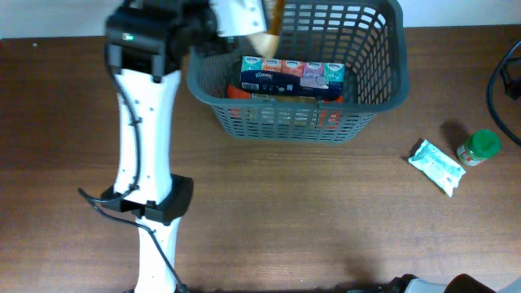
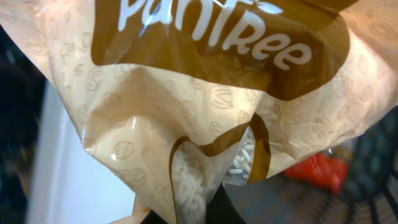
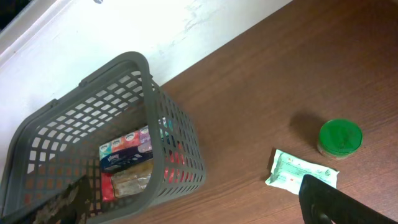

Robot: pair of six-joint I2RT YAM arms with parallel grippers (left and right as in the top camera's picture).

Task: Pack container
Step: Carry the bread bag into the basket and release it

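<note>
The dark grey lattice basket (image 1: 277, 124) stands at the table's back. In it lie a multi-coloured tissue pack (image 1: 293, 76) and a red packet (image 1: 327, 119). My left gripper (image 1: 244, 20) is over the basket's back left corner, shut on a beige and brown bag of rice (image 1: 267, 37). The rice bag (image 2: 205, 124) fills the left wrist view, pinched between the dark fingers (image 2: 199, 214) at the bottom edge. My right gripper (image 3: 199, 214) is open and empty, high above the table. Its view shows the basket (image 3: 152, 118) to the left.
A white and green wipes pack (image 1: 437, 165) and a green-lidded jar (image 1: 479, 147) lie on the wooden table to the right of the basket; both also show in the right wrist view, the pack (image 3: 303, 171) and the jar (image 3: 340, 137). A black cable (image 1: 498, 89) loops at the right edge.
</note>
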